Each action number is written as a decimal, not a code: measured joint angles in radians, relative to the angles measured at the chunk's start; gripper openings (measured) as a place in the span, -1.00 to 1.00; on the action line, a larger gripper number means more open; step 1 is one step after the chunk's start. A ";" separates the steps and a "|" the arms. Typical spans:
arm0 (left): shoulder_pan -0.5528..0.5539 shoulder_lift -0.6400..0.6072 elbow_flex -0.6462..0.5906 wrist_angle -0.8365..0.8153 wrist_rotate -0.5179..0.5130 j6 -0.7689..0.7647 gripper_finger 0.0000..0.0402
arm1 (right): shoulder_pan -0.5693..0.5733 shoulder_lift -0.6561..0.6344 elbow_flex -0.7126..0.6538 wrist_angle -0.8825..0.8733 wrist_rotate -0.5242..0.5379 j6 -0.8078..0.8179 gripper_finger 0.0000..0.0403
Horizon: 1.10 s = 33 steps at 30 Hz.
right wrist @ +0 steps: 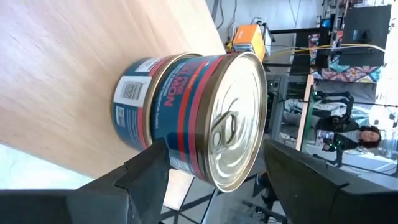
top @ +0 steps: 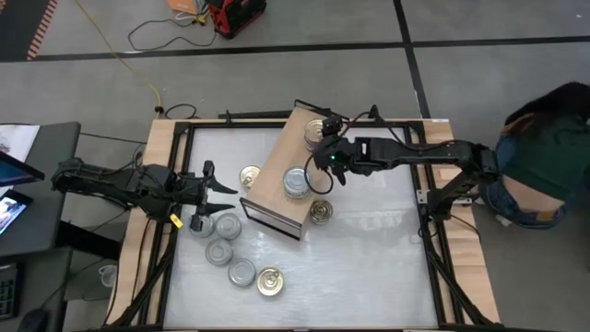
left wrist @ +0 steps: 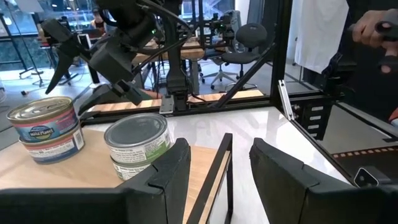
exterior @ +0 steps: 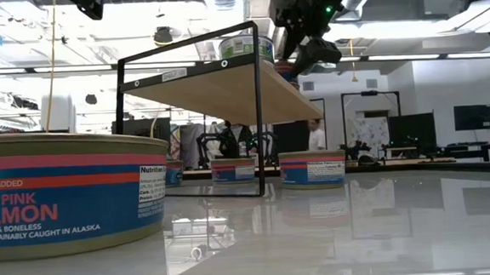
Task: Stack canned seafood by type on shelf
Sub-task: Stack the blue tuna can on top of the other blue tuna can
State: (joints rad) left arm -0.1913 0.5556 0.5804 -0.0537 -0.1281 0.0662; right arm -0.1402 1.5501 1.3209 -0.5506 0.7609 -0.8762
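Observation:
The shelf (top: 273, 189) is a tan wooden board on black metal legs in the middle of the table. On top of it stand a gold-lidded salmon tin stack (top: 316, 131) (right wrist: 193, 118) and a silver-lidded, green-labelled stack (top: 296, 182) (left wrist: 138, 146). My right gripper (top: 324, 155) (right wrist: 214, 149) is open over the shelf top, its fingers (right wrist: 146, 171) straddling the salmon stack with a gap at the lid side. The left gripper (top: 221, 189) (left wrist: 221, 168) hangs open left of the shelf, holding nothing. Several more tins (top: 227, 226) lie on the table at front left.
Gold-lidded tins sit at the shelf's left edge (top: 250, 175) and front corner (top: 320, 212); another (top: 270, 281) lies near the table front. A salmon tin (exterior: 61, 196) fills the low view's left. A seated person (top: 539, 157) is beyond the right rail.

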 joint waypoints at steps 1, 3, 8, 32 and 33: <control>0.000 0.000 0.000 0.000 0.000 -0.001 -0.20 | 0.000 0.000 0.000 -0.002 0.001 0.005 0.45; 0.000 0.000 0.000 0.001 0.001 -0.004 -0.20 | 0.013 0.000 0.000 -0.005 0.013 0.026 0.45; 0.000 0.000 0.000 -0.001 0.022 -0.023 -0.20 | 0.078 -0.028 -0.001 -0.068 0.046 0.202 0.45; 0.000 0.000 0.000 -0.001 0.038 -0.018 -0.20 | 0.135 -0.084 -0.439 0.099 -0.644 1.583 0.35; 0.000 0.000 0.000 -0.002 0.038 -0.021 -0.20 | 0.131 -0.084 -0.453 0.112 -0.644 1.594 0.32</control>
State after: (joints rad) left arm -0.1917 0.5552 0.5804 -0.0555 -0.0899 0.0453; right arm -0.0094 1.4662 0.8675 -0.4389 0.1169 0.7182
